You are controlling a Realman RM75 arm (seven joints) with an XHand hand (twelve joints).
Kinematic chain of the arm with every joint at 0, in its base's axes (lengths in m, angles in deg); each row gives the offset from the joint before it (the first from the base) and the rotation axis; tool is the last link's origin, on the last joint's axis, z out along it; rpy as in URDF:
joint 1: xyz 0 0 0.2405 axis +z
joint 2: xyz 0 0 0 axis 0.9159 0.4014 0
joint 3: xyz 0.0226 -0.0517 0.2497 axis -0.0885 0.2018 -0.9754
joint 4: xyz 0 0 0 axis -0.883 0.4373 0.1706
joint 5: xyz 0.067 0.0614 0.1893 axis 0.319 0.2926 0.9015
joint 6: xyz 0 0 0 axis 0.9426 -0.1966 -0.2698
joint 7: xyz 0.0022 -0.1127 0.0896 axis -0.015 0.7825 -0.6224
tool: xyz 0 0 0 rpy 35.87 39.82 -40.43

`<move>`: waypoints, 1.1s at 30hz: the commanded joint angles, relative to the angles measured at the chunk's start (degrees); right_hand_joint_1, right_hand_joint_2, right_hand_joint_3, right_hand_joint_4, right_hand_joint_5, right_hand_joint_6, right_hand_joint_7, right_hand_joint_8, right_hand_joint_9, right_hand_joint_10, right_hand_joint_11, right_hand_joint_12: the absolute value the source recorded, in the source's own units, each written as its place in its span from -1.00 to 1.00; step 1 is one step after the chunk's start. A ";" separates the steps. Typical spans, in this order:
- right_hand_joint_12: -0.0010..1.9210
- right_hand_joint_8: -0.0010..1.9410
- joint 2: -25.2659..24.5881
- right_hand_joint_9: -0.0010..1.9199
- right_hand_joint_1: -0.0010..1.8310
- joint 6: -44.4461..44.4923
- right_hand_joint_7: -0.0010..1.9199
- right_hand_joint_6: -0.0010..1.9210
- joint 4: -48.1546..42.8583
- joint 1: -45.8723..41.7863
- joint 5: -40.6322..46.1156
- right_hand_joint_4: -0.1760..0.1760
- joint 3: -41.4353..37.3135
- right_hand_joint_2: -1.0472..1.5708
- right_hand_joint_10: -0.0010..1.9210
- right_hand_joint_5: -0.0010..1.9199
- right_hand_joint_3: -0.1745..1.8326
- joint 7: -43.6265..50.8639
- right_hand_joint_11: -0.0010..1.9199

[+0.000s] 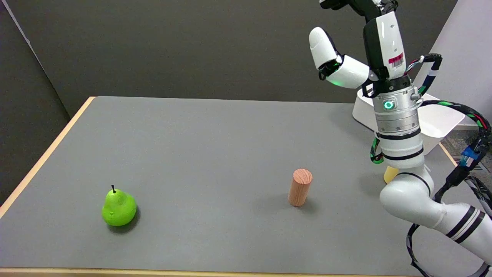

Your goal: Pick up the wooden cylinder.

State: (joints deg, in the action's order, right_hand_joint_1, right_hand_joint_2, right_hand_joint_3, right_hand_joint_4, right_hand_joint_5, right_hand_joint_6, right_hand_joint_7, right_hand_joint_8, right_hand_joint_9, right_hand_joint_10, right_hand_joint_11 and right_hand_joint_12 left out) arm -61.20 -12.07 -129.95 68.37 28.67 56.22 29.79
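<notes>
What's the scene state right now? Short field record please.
target: wooden cylinder, upright on the grey table, untouched
right hand: raised high above the table's far right, holding nothing, partly cut off at the top edge
other items: green pear near left; white bin far right; yellow object mostly hidden behind the arm
task status: not yet started

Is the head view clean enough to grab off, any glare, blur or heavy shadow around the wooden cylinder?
Head view: sharp and evenly lit, no glare on the grey table; the wooden cylinder stands upright with only a soft shadow at its base, like the green pear; the right hand is raised high, its top cropped by the frame edge.
</notes>
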 commanded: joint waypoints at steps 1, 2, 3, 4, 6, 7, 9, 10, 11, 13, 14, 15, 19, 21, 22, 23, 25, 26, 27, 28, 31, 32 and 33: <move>0.58 -0.38 3.70 -0.47 -0.33 -5.12 -0.44 -0.24 0.33 -2.02 1.45 0.43 -2.31 0.38 0.14 -0.61 0.06 0.26 -0.64; 0.58 -0.38 3.84 -0.47 -0.33 -5.81 -0.44 -0.24 0.20 -2.47 1.93 0.42 -2.42 0.38 0.14 -0.61 0.06 0.26 -0.64; 0.58 -0.38 4.34 -0.47 -0.33 -7.14 -0.44 -0.25 -0.28 -3.63 2.79 0.41 -2.91 0.38 0.15 -0.61 0.06 0.31 -0.64; 0.59 -0.38 5.04 -0.48 -0.33 -8.70 -0.44 -0.25 -1.26 -5.10 3.64 0.40 -4.27 0.38 0.15 -0.61 0.06 0.62 -0.64; 0.59 -0.38 6.03 -0.48 -0.33 -11.20 -0.44 -0.25 -3.64 -9.89 4.26 0.38 -8.49 0.38 0.15 -0.61 0.06 2.75 -0.64; 0.59 -0.38 6.28 -0.48 -0.33 -12.04 -0.44 -0.25 -4.32 -12.27 3.98 0.37 -10.81 0.37 0.16 -0.61 0.06 4.03 -0.64; 0.60 -0.38 6.41 -0.48 -0.33 -12.94 -0.44 -0.26 -6.07 -17.93 3.46 0.35 -15.31 0.37 0.16 -0.61 0.06 6.29 -0.64; 0.60 -0.38 6.47 -0.48 -0.33 -12.91 -0.44 -0.26 -6.29 -21.16 3.10 0.34 -17.13 0.37 0.16 -0.62 0.07 6.46 -0.64; 0.60 -0.38 6.49 -0.47 -0.34 -12.65 -0.44 -0.28 -6.29 -23.20 3.47 0.34 -18.43 0.36 0.16 -0.62 0.08 6.14 -0.64; 0.60 -0.38 6.33 -0.48 -0.36 -11.62 -0.45 -0.31 -6.18 -27.00 3.54 0.32 -19.33 0.34 0.15 -0.63 0.09 5.85 -0.65; 0.60 -0.38 5.97 -0.48 -0.37 -10.98 -0.45 -0.32 -6.04 -28.88 3.54 0.31 -19.45 0.34 0.14 -0.64 0.10 5.85 -0.65; 0.60 -0.38 5.68 -0.48 -0.39 -10.57 -0.45 -0.35 -5.93 -30.01 3.54 0.29 -19.44 0.33 0.14 -0.65 0.09 5.85 -0.65; 0.60 -0.39 4.48 -0.49 -0.49 -9.33 -0.46 -0.39 -5.39 -35.36 2.91 0.27 -19.92 0.31 0.14 -0.67 0.07 6.20 -0.66; 0.60 -0.40 4.48 -0.49 -0.55 -9.14 -0.46 -0.39 -5.32 -37.65 2.98 0.27 -20.49 0.29 0.13 -0.67 0.07 5.93 -0.66; 0.60 -0.40 4.50 -0.50 -0.58 -8.73 -0.47 -0.39 -5.24 -39.17 2.97 0.27 -21.17 0.29 0.12 -0.67 0.07 5.93 -0.66; 0.60 -0.41 4.59 -0.50 -0.62 -8.23 -0.47 -0.39 -5.14 -39.72 2.90 0.29 -21.40 0.28 0.11 -0.67 0.07 5.92 -0.66; 0.60 -0.41 4.90 -0.50 -0.68 -5.82 -0.47 -0.39 -4.74 -42.00 2.69 0.32 -20.95 0.27 0.09 -0.67 0.07 5.77 -0.66; 0.60 -0.41 4.98 -0.50 -0.69 -4.98 -0.47 -0.39 -4.58 -42.41 2.36 0.32 -20.45 0.27 0.09 -0.67 0.07 5.77 -0.66; 0.60 -0.42 5.06 -0.50 -0.71 -3.71 -0.46 -0.38 -4.44 -43.07 1.42 0.34 -19.21 0.27 0.09 -0.67 0.07 5.77 -0.65; 0.60 -0.42 5.12 -0.50 -0.73 -2.96 -0.46 -0.38 -4.44 -43.71 0.66 0.37 -18.12 0.27 0.09 -0.67 0.07 5.77 -0.65; 0.60 -0.42 5.13 -0.50 -0.77 -1.39 -0.46 -0.38 -4.50 -44.43 -1.32 0.41 -14.99 0.27 0.10 -0.67 0.06 5.77 -0.64; 0.60 -0.42 5.13 -0.50 -0.78 -0.96 -0.46 -0.38 -4.41 -44.53 -1.60 0.42 -14.51 0.28 0.10 -0.66 0.04 5.77 -0.63; 0.59 -0.42 5.12 -0.50 -0.79 -0.20 -0.45 -0.38 -4.16 -44.74 -2.13 0.42 -13.33 0.28 0.11 -0.66 0.02 5.77 -0.63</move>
State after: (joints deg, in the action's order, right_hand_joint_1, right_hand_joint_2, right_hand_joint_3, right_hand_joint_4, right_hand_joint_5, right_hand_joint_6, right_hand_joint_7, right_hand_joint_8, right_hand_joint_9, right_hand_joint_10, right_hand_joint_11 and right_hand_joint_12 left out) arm -56.59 -19.26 -134.09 38.00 31.12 40.20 34.52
